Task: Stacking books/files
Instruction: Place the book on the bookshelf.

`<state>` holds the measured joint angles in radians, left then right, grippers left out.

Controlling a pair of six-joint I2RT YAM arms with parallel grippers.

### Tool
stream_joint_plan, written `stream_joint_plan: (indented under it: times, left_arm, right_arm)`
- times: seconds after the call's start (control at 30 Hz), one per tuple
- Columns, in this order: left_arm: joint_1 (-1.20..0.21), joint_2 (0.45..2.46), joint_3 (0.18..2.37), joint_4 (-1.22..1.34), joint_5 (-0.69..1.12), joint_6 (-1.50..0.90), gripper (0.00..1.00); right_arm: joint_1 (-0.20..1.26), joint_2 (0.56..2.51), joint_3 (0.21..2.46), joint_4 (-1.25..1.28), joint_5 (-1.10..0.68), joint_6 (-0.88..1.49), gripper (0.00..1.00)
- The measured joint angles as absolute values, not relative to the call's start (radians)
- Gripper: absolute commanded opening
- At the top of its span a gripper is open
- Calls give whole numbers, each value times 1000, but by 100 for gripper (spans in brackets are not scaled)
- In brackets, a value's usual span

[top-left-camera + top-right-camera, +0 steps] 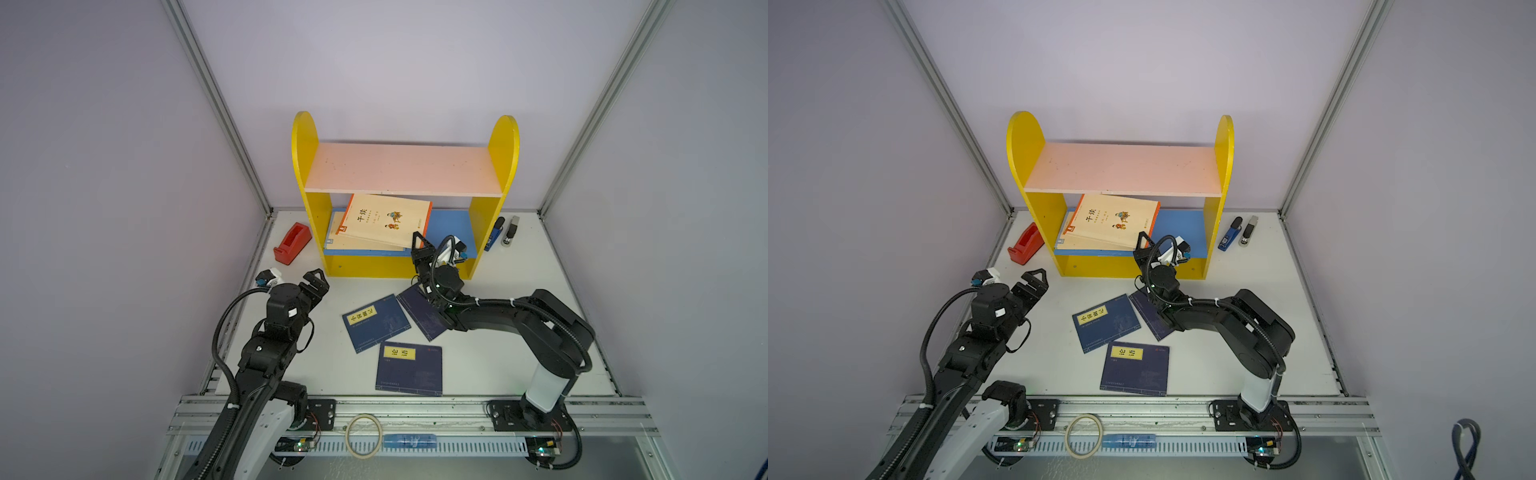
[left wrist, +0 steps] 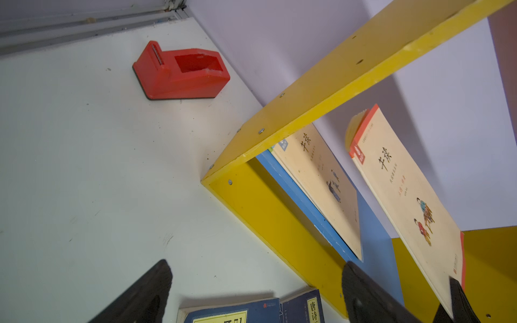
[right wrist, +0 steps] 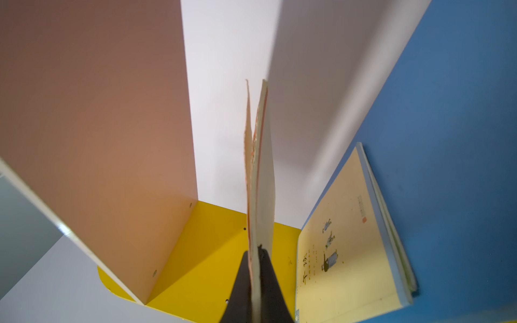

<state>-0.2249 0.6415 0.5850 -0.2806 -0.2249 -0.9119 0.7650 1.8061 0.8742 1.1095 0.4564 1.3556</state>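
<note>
Cream book (image 1: 383,226) edge in right jaws; midair

Your right gripper (image 3: 256,256) is clamped on the edge of a cream paperback (image 3: 264,167), seen edge-on between the pink shelf board (image 3: 98,139) and a second cream paperback (image 3: 344,237) lying on the blue shelf floor (image 3: 461,139). The yellow side panel (image 3: 212,251) stands beyond.

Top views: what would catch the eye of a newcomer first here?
The yellow bookshelf, at the back of the white table against the wall, draws the eye first. Inside it, the right end effector is shut on a cream book, held tilted above other cream books on the blue lower shelf. In front, three navy books lie scattered flat on the table.
</note>
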Motion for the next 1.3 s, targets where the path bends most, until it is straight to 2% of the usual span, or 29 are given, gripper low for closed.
stream_joint_plan:
  times: [0.2,0.47,1.3]
  left_arm:
    - [-245,674,593,-274,-279,-880,97]
    - [-247,685,594,-273,-297,-867,98]
    - [-247,706,599,-266,-296,-864,98]
  right_arm:
    - [717,1855,953,977,289,1413,0]
    - [672,1885,1060,780,154,1419,0]
    - [621,1966,1165,659,128,1426,0]
